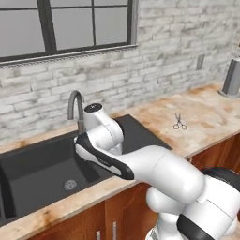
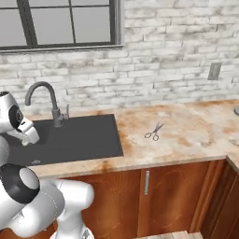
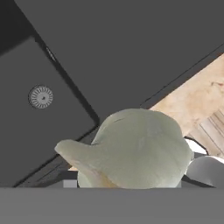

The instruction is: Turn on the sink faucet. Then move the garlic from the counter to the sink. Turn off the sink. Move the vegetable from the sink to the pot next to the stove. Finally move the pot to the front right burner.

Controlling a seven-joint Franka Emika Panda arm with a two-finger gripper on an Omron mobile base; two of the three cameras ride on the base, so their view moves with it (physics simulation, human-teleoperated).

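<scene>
The garlic [image 3: 135, 148], an off-white bulb with a pointed tip, looms large at the bottom of the hand view. My gripper is shut on it, the fingertips hidden behind the bulb. It hangs above the black sink [image 3: 39, 131], near the edge between the basin and the flat drainboard [image 3: 131, 48]; the round drain [image 3: 40, 96] lies off to one side. The dark gooseneck sink faucet [image 1: 75, 105] [image 2: 44, 93] stands behind the sink [image 1: 42, 164] [image 2: 79, 140], and I see no water running. My arm reaches over the basin. Pot and stove are out of view.
A pair of scissors [image 1: 179, 123] [image 2: 154, 132] lies on the mottled beige counter [image 1: 206, 112] [image 2: 191, 126] to the right of the sink. A grey metal cylinder [image 1: 232, 77] stands at the far right. A brick wall and a window run behind.
</scene>
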